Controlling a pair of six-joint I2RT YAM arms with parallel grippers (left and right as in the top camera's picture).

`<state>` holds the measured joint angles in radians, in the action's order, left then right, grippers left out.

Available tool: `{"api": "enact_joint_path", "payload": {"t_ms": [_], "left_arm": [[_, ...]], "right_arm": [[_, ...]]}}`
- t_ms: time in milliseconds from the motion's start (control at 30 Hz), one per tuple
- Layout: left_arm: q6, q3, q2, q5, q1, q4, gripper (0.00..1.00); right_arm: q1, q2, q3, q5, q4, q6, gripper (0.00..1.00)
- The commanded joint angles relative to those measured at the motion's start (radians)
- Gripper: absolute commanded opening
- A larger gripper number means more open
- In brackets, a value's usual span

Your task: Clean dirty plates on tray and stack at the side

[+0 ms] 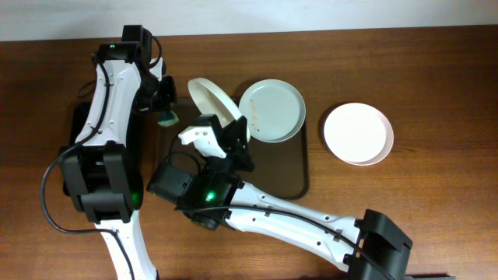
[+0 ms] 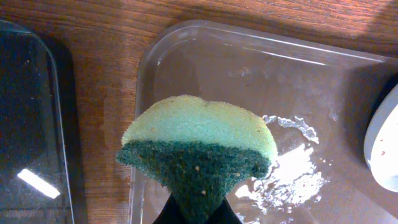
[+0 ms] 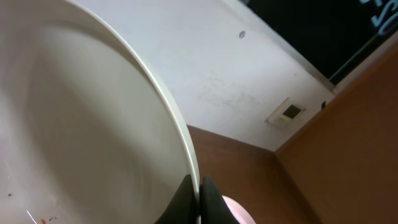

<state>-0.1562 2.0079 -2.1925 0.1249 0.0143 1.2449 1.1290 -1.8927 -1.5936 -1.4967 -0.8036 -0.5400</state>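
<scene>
Green sponge [image 2: 199, 143] sits clamped in the left gripper [image 2: 193, 215], over the left rim of the tray [image 1: 280, 167]; right gripper [image 3: 199, 202] pinches the rim of a tilted plate [image 3: 93, 124] beside it; mint plate [image 1: 272, 110] lies on the tray; white plate [image 1: 358, 134] rests on the table [image 1: 405, 54], to the tray's right.

Plate up over tray, sponge alongside
R gripper [image 1: 236, 131] holds tilted plate [image 1: 216, 105] above tray [image 1: 272, 167], L end; L gripper [image 1: 163, 105] w/ green sponge [image 1: 168, 118] just beside it. Mint plate [image 1: 271, 110] flat on tray; white plate [image 1: 358, 134] on table [image 1: 436, 78], off to the R.
</scene>
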Motion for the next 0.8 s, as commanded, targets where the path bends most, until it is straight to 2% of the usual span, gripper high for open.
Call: {"api": "enact_joint_path", "payload": {"t_ms": [0,133,200,300,400,467,667,767], "left_arm": [[0.016,0.005,-0.001,0.017,-0.002,-0.002,0.01],[0.016,0.005,-0.001,0.017,-0.002,-0.002,0.0],[0.016,0.005,-0.001,0.017,-0.002,-0.002,0.0],[0.016,0.005,-0.001,0.016,-0.002,-0.002,0.0],[0.016,0.005,-0.001,0.01,-0.003,-0.002,0.01],[0.016,0.005,-0.001,0.011,-0.003,-0.002,0.01],[0.016,0.005,-0.001,0.094,-0.003,0.003,0.01],[0.016,0.005,-0.001,0.169,-0.002,0.013,0.0]], "right_arm": [[0.003,0.022,-0.018,-0.086,0.008,-0.019,0.04],[0.003,0.022,-0.018,-0.073,0.008,-0.027,0.04],[0.002,0.022,-0.018,0.0,0.008,-0.026,0.04],[-0.037,0.022,-0.018,0.346,-0.012,-0.047,0.04],[-0.118,0.022,-0.018,0.636,-0.086,-0.24,0.04],[-0.181,0.021,-0.014,0.778,-0.098,-0.29,0.04],[-0.37,-0.042,-0.013,1.069,-0.044,-0.364,0.04],[-0.402,-0.074,-0.013,1.101,-0.023,-0.386,0.04]]}}
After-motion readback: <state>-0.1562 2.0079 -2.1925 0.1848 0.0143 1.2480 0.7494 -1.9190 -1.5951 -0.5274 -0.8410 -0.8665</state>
